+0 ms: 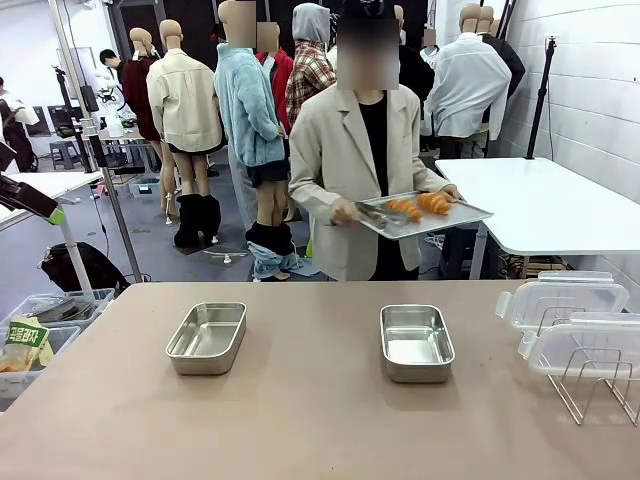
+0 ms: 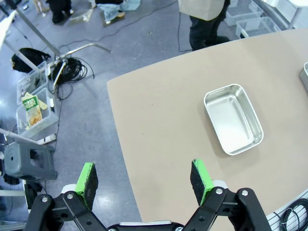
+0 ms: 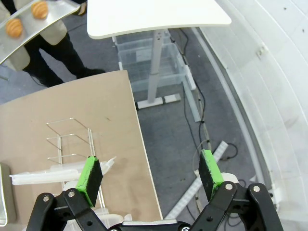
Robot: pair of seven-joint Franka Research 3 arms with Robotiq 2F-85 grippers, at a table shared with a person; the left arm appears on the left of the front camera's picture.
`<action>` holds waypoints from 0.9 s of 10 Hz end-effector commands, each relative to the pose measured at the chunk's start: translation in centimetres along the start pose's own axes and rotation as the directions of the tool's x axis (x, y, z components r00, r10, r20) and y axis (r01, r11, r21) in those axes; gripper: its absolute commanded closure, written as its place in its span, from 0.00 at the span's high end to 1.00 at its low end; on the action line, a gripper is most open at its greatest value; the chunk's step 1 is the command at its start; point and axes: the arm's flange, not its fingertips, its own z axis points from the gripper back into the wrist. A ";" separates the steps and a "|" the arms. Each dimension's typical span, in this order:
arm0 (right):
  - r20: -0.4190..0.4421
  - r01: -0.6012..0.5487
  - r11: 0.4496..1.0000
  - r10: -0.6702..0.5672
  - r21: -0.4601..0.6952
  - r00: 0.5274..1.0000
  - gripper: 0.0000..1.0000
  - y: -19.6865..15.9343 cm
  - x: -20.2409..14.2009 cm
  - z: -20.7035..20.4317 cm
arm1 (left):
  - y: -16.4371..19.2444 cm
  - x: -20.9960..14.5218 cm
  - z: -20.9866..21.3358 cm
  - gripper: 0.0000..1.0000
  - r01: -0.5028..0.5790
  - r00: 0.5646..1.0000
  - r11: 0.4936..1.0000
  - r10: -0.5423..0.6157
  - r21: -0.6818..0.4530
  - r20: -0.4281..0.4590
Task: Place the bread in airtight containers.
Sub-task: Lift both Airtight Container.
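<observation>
Two open steel containers sit on the brown table: the left container and the right container. Behind the table a person holds a flat metal tray carrying golden-brown bread rolls, with tongs in the other hand. Clear lids rest on a wire rack at the table's right. My left gripper hangs open above the table's left edge. My right gripper hangs open above the table's right edge.
A white table stands behind at the right. Plastic bins with packets sit on the floor left of the table, beside a grey stool and cables.
</observation>
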 end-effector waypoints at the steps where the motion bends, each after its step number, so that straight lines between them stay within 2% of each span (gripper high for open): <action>1: -0.010 -0.016 1.000 0.015 -0.004 1.000 1.00 -0.1 -0.1 0.1 | 0.2 0.0 -0.1 1.00 0.012 1.000 1.000 -0.012 -0.001 -0.001; 9: -0.010 -0.016 1.000 0.015 -0.004 1.000 1.00 -0.1 -0.1 0.1 | 0.2 0.0 -0.1 1.00 0.012 1.000 1.000 -0.012 -0.001 -0.001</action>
